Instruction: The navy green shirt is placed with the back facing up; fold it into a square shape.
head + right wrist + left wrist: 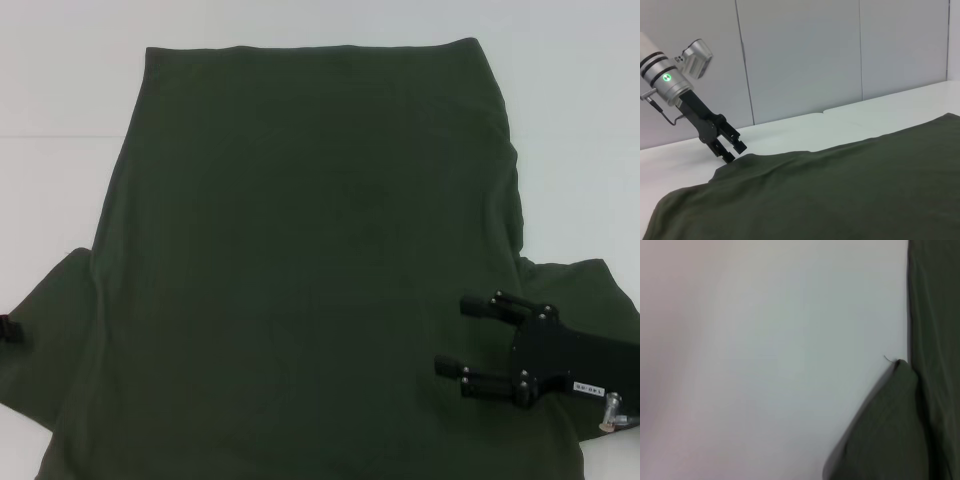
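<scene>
On the near right, the right gripper point(455, 335) hovers over the navy green shirt point(300, 270), just inside the right sleeve, its two black fingers spread apart with nothing between them. A small white label sits on the gripper's black body, but its characters are too small to read.

At the near left edge, only a sliver of the left gripper point(10, 329) shows in the head view, at the tip of the left sleeve. From the right wrist view the left gripper point(732, 151) angles down to that sleeve's edge; its fingers are spread apart at the cloth, not gripping it. A green light glows on the silver wrist above it.

The shirt lies spread flat on the white table point(60, 90), covering most of it. The fabric is plain dark olive, with soft shallow wrinkles and no lettering showing on the upper face. Both short sleeves fan outward at the near end; the straight hem lies at the far end.
</scene>
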Motion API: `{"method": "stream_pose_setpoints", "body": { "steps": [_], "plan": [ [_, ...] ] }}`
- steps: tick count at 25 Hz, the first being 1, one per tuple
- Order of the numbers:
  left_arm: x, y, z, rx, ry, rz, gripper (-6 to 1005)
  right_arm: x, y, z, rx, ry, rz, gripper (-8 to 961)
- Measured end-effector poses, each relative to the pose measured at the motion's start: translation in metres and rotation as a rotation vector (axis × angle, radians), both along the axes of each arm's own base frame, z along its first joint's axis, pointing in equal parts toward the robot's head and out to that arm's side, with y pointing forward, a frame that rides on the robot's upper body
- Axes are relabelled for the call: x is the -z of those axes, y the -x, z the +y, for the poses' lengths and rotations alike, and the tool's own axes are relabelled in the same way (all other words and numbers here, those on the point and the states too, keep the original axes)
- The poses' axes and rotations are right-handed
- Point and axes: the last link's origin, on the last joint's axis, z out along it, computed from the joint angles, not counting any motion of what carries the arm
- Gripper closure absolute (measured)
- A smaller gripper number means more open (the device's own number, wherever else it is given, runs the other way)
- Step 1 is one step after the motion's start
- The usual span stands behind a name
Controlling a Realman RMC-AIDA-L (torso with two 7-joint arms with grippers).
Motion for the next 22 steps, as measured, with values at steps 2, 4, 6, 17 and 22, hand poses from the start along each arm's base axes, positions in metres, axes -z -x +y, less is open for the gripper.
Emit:
{"method": "stream_pose_setpoints", "body": {
  "steps": [2, 4, 6, 17, 22],
  "plan": [
    [0.000, 0.000, 0.000, -0.001, 0.000, -0.001, 174, 0.000, 0.000, 0.000, -0.002, 0.000, 0.000, 63],
    [0.000, 0.000, 0.000, -0.001, 0.000, -0.001, 174, 0.000, 0.001, 0.001, -0.003, 0.000, 0.000, 64],
    [0.001, 0.000, 0.000, -0.001, 0.002, -0.004, 175, 0.000, 0.001, 0.001, -0.003, 0.000, 0.000, 64],
    [0.013, -0.009, 0.004, 0.012, 0.035, -0.052, 175, 0.000, 0.002, 0.001, -0.007, 0.001, 0.002, 64],
    [0.019, -0.015, 0.007, 0.023, 0.057, -0.073, 176, 0.000, 0.002, 0.001, -0.011, 0.004, 0.006, 64]
  ]
}}
